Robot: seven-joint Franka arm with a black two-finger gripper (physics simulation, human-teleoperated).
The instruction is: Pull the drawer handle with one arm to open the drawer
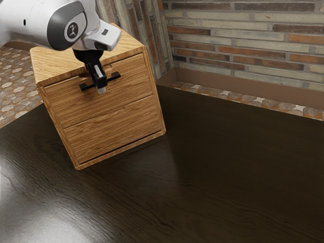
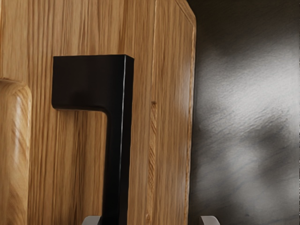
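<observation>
A light oak wooden cabinet [image 1: 55, 61] with two drawers stands on a dark brown wooden table [image 1: 228, 177], in the upper left of the exterior view. Behind it run a brick wall [image 1: 243, 35] and a patterned tile floor [image 1: 15, 86].

The white and grey robot arm [image 1: 50, 20] enters from the upper left corner of the exterior view and bends down over the cabinet's top. Its black two-finger gripper [image 1: 101, 87] hangs in front of the upper drawer front [image 1: 132, 73], right at the slim black bar handle [image 1: 112, 77]. The handle crosses that front at a slant, and its two ends show on either side of the gripper. The upper drawer front looks level with the lower drawer front [image 1: 111, 126] beneath it.

In the wrist view the black handle [image 2: 115, 140] stands out from the oak drawer front [image 2: 159, 117], with its bent end fixed to the wood. Two pale grey fingertips [image 2: 91, 221] show at the frame's edge, spread wide apart. The handle passes between them, just beside one tip and well apart from the other, so the fingers straddle the bar and are not clamped on it. Past the cabinet's edge lies the dark table [image 2: 243, 117].
</observation>
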